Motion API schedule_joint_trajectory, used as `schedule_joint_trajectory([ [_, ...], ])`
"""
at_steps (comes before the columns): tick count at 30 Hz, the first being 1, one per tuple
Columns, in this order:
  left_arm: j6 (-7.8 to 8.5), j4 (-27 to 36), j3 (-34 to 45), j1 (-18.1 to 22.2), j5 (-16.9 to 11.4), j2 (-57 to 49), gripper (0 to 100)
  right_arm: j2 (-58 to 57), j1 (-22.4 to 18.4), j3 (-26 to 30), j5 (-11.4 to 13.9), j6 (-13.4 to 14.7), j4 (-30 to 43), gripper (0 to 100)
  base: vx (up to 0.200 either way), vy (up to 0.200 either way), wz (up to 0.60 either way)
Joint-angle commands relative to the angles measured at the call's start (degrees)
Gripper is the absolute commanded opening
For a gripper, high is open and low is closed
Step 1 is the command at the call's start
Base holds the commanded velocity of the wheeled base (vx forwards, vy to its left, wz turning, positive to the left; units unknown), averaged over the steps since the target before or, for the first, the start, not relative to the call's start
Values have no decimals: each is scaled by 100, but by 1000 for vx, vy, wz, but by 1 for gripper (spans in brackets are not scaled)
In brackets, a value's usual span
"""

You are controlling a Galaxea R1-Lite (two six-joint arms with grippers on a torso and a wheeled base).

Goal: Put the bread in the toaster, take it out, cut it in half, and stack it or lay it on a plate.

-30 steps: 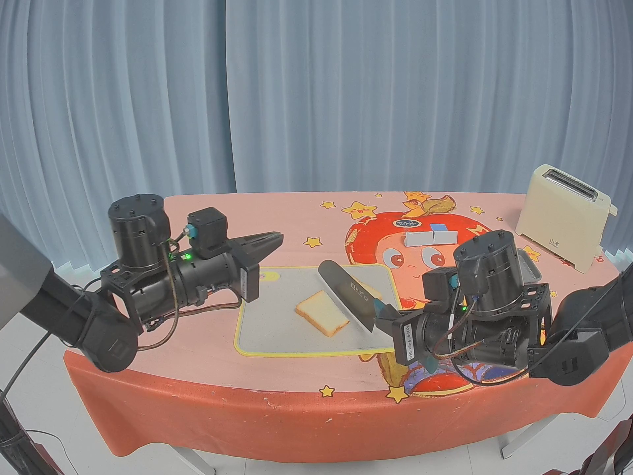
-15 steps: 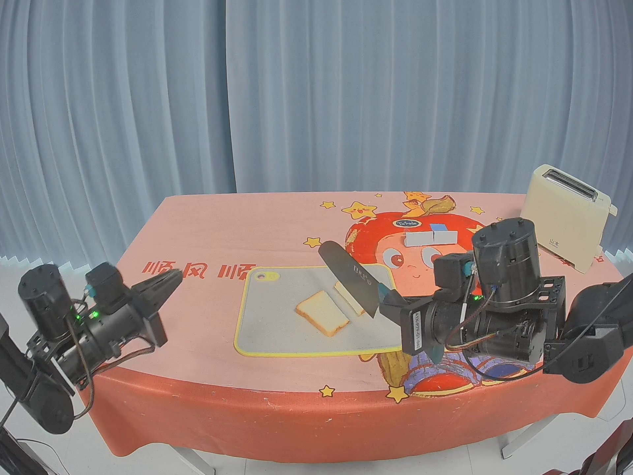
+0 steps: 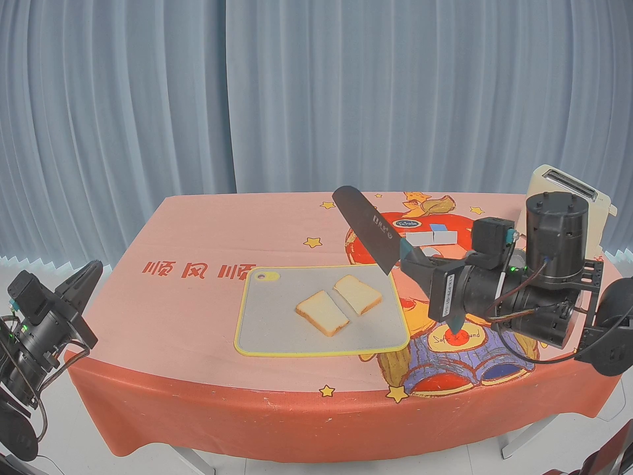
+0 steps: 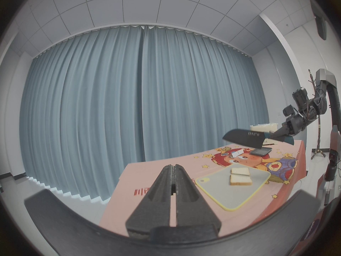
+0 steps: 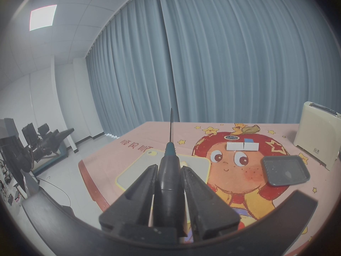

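Two bread halves, one (image 3: pixel 322 313) beside the other (image 3: pixel 358 294), were seen lying flat on a board (image 3: pixel 277 328), a narrow gap left between them. Each half was a pale, soft-looking oblong with a thin tan crust. The single board, a smooth grey rectangle with rounded corners and a yellow rim, was laid on a table (image 3: pixel 198 232) draped in salmon-pink cloth printed with stars and a cartoon face.

One knife (image 3: pixel 366 227) was clenched by its handle in the right gripper (image 3: pixel 414 265) and held in the air near the board's far right corner. Its broad, dark, matte blade was tilted up and away, clear of the bread.

The left gripper (image 3: pixel 86 277) was held off the table's left edge, its two black wedge-shaped fingers pressed together with nothing between them.

One cream, boxy toaster (image 5: pixel 318 132) with smooth sides was stood at the table's far right corner. A dark grey tray (image 5: pixel 286 170), shallow and round-cornered, was laid near it on the cloth. Two small white blocks (image 5: pixel 235 146) were set side by side on the printed face. Blue-grey pleated curtains (image 3: pixel 316 80) were hung behind.
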Motion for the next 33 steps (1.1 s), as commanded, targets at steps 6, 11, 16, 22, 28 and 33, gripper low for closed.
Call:
schedule_joint_trajectory([
  [6,72,2418,105,1140,-946,-2357,0,-635,-36,51,14,-5,-12,0,0,0,0],
  [11,160,4035,105,1219,-963,-3649,0,-749,-19,59,31,-14,6,0,0,0,0],
  [16,380,6127,96,1228,-963,-5240,0,-951,16,121,57,-93,50,0,0,0,0],
  [22,477,8184,87,1184,-893,-6875,0,-1065,7,200,66,-146,50,0,0,0,0],
  [28,380,8544,-18,1193,-146,-7587,0,-1109,7,297,84,-304,-12,0,0,0,0],
  [33,-253,8790,-115,1210,988,-7534,0,-1144,16,279,84,-304,-20,0,0,0,0],
])
